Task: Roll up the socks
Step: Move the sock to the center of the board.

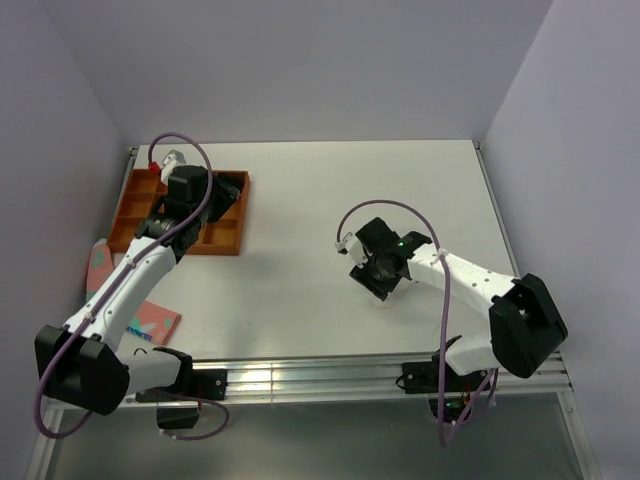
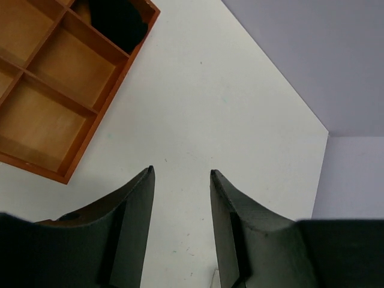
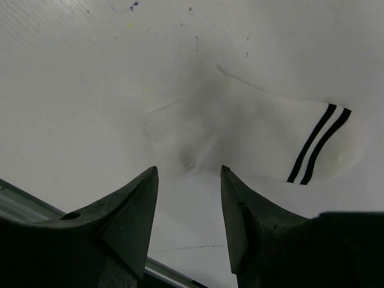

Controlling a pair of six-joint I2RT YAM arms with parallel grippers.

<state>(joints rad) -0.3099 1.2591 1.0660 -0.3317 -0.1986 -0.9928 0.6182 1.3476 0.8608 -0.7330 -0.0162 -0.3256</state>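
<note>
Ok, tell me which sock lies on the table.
The white sock with two black cuff stripes, flat on the table below the right gripper; the black sock sits in a corner compartment of the tray.

No writing or markings can be read anywhere.
</note>
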